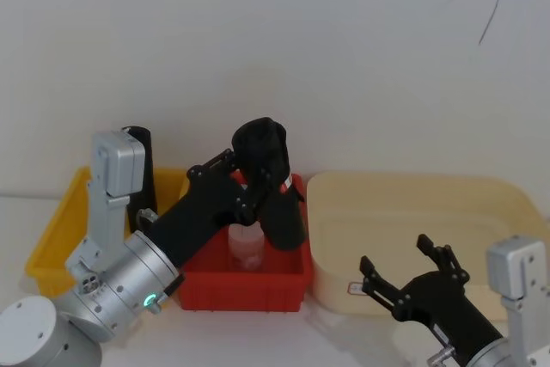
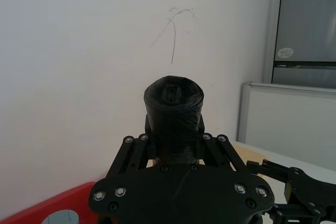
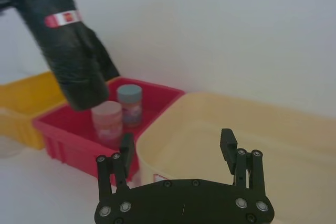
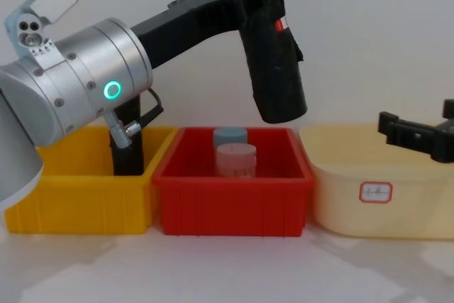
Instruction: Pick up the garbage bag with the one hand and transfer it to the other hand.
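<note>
The garbage bag (image 1: 277, 199), a thick black roll with a red-and-white sticker, hangs tilted in the air above the red bin (image 1: 241, 288). My left gripper (image 1: 256, 180), on the silver wrist with the green ring, is shut on the roll's upper part. In the chest view the garbage bag (image 4: 275, 69) has its lower end well above the jars. From the left wrist view the roll (image 2: 173, 106) stands up between the fingers. My right gripper (image 1: 406, 269) is open and holds nothing. It hovers low over the near side of the cream bin (image 1: 412, 204), to the right of the bag (image 3: 73, 61).
A slimmer black roll (image 4: 128, 145) stands in the yellow bin (image 4: 71, 200) on the left. Two capped jars (image 4: 235, 155) sit in the red bin under the held roll. A white wall closes the back.
</note>
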